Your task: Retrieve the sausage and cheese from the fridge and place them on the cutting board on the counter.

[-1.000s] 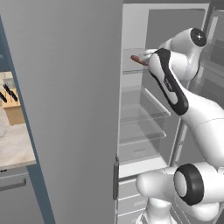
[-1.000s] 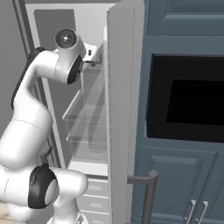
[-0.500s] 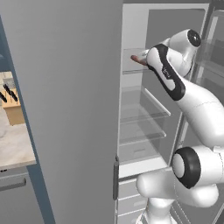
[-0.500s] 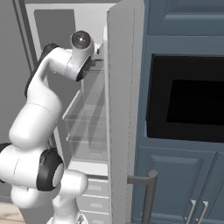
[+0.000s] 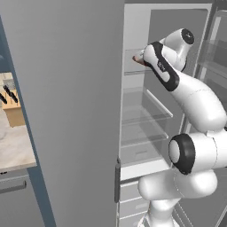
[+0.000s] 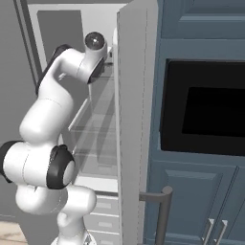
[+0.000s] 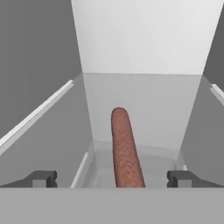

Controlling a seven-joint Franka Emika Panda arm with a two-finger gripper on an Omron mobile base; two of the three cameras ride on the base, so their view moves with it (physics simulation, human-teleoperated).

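While astride the sausage [image 7: 126, 151], claw [image 7: 111, 178] fully spread, fingertips [image 7: 42, 178] well clear of it.

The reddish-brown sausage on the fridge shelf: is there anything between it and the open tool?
Nothing visible stands in the way. In the hand view the reddish-brown cylindrical sausage lies lengthwise on the clear glass shelf, centred between the two dark fingertips of the open tool, with bare shelf on either side of it.

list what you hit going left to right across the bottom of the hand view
left fingertip → sausage lying on the fridge shelf, midway between the open tool's tips → right fingertip
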